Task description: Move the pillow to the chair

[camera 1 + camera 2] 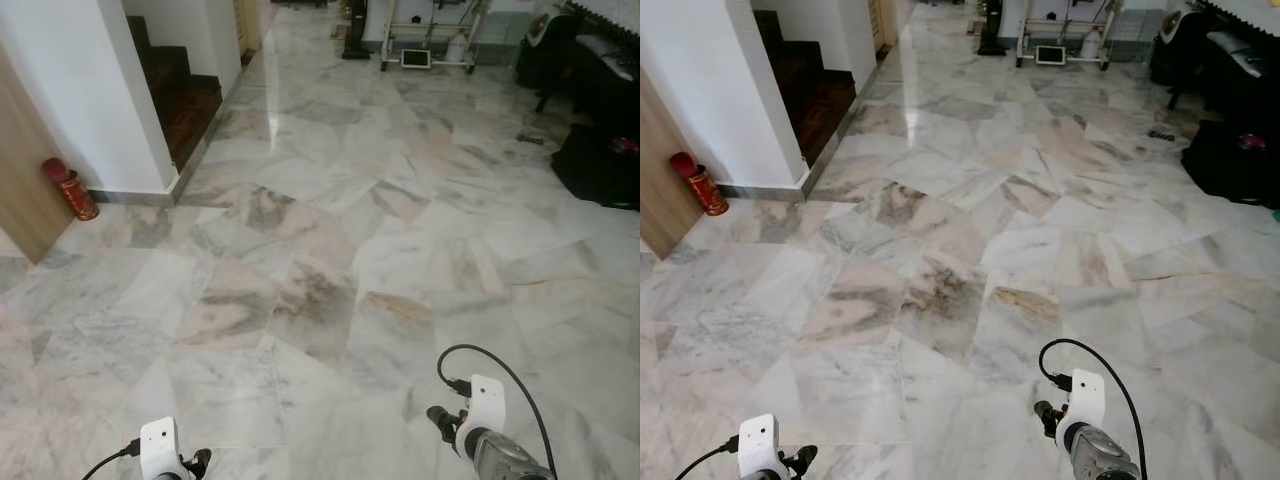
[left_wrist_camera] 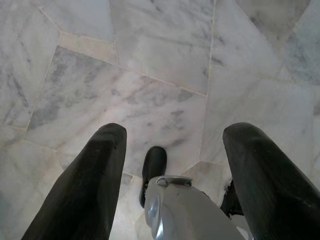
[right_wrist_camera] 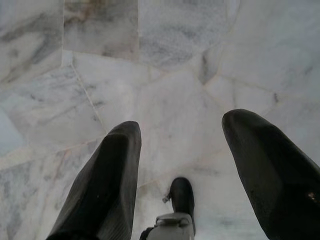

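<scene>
Right gripper hangs over the marble floor (2 black fingers spread apart).

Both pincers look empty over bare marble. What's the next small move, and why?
Probably walk on toward the dark furniture at the far right. The left pincer and right pincer hang open with nothing between them above the grey-veined marble floor, and I cannot pick out a pillow there.
</scene>
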Robot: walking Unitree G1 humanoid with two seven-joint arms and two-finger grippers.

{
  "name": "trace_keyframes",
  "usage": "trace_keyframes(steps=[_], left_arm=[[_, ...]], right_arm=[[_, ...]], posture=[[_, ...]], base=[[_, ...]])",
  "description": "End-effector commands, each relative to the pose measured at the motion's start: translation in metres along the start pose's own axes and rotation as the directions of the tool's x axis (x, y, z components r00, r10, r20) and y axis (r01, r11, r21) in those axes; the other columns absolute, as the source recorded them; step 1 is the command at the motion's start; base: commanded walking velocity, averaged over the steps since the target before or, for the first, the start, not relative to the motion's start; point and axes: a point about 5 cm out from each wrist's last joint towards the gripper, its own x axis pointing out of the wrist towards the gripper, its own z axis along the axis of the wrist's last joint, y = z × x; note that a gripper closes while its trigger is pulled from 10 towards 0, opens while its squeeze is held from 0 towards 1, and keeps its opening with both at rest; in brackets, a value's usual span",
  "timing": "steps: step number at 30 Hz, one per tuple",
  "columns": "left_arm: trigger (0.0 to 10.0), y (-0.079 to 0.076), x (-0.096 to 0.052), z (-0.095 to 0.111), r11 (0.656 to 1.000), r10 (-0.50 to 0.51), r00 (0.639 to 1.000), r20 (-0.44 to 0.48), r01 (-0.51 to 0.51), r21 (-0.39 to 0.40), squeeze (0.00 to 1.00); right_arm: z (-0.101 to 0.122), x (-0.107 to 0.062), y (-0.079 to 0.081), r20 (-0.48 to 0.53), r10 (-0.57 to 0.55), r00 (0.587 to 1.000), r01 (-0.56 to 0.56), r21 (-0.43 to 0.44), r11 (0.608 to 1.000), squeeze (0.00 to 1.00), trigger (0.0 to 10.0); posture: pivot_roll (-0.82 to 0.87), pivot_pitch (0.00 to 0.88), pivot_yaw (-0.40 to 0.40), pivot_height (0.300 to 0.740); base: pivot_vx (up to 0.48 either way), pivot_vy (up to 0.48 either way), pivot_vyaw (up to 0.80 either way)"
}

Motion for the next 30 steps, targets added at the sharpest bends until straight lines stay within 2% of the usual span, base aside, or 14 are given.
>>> trace_keyframes(steps=[1, 4, 7, 20, 23, 29, 30], left_arm=[[10.0, 0.001, 0.0, -0.001, 1.0, 0.01, 1.0, 0.0, -0.01, -0.013, 0.0], [10.0, 0.001, 0.0, 0.0, 1.0, -0.014, 1.0, 0.0, 0.014, 0.024, 0.0], [10.0, 0.002, 0.0, 0.003, 0.993, -0.052, 0.999, -0.005, 0.052, 0.108, 0.0], [10.0, 0.003, 0.0, 0.005, 0.992, -0.049, 0.999, 0.015, 0.047, 0.114, 0.0], [10.0, 0.003, 0.0, 0.008, 0.994, -0.031, 0.998, 0.056, 0.026, 0.102, 0.0], [10.0, 0.003, -0.003, 0.019, 0.996, 0.001, 0.976, 0.216, -0.019, 0.082, 0.0], [10.0, 0.003, -0.003, 0.019, 0.996, 0.001, 0.976, 0.216, -0.019, 0.082, 0.0]], right_arm=[[0.002, 0.0, 0.0, 0.003, -0.006, 1.0, 0.006, 0.021, 1.0, 0.0, 10.0], [0.002, 0.0, 0.0, 0.001, -0.005, 1.0, 0.005, 0.019, 1.0, 0.0, 10.0], [0.002, 0.001, 0.002, -0.001, 0.007, 1.0, -0.007, -0.029, 1.0, 0.0, 10.0], [0.007, 0.001, 0.005, 0.003, 0.047, 0.999, -0.046, -0.145, 0.988, 0.0, 10.0], [0.01, 0.0, 0.005, 0.024, 0.058, 0.998, -0.053, -0.19, 0.98, 0.0, 10.0], [0.02, -0.002, 0.003, 0.183, 0.038, 0.982, -0.02, -0.102, 0.995, 0.0, 10.0], [0.02, -0.002, 0.003, 0.183, 0.038, 0.982, -0.02, -0.102, 0.995, 0.0, 10.0]], posture=[[0.03, 0.0, -0.012, 0.74], [0.03, 0.0, -0.006, 0.74], [0.01, 0.0, 0.018, 0.74], [0.01, 0.0, 0.019, 0.74], [0.01, 0.0, 0.017, 0.74], [0.01, 0.0, 0.004, 0.74], [0.01, 0.0, 0.004, 0.74]], base=[[0.0, 0.0, 0.0], [0.0, 0.0, 0.0], [0.0, 0.0, 0.0], [0.0, 0.0, 0.0], [0.0, 0.0, 0.0], [0.0, 0.0, 0.0], [0.0, 0.0, 0.0]])
